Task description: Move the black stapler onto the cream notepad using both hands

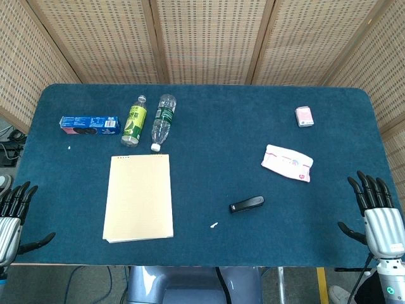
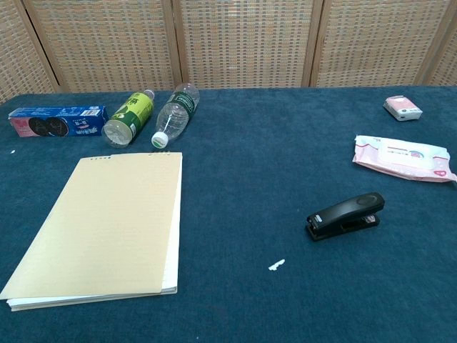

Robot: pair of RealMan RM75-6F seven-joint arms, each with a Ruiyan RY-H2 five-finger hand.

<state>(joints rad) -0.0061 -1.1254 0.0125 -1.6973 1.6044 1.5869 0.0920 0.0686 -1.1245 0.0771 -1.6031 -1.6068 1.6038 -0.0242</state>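
Nearest us, our left hand [image 1: 14, 215] and right hand [image 1: 378, 212] hover above the bench's [image 1: 209, 126] front corners, fingers spread and holding nothing. We see the black stapler [image 2: 345, 214] lying on the blue surface right of centre, well apart from the cream notepad [image 2: 100, 225] at the left. Two bottles [image 2: 150, 114], a biscuit box [image 2: 57, 121] and a tissue pack [image 2: 403, 157] lie farther back.

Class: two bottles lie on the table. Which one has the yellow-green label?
The bottle next to the blue cookie box; the other bottle, on its far side, is clear with a darker green label.
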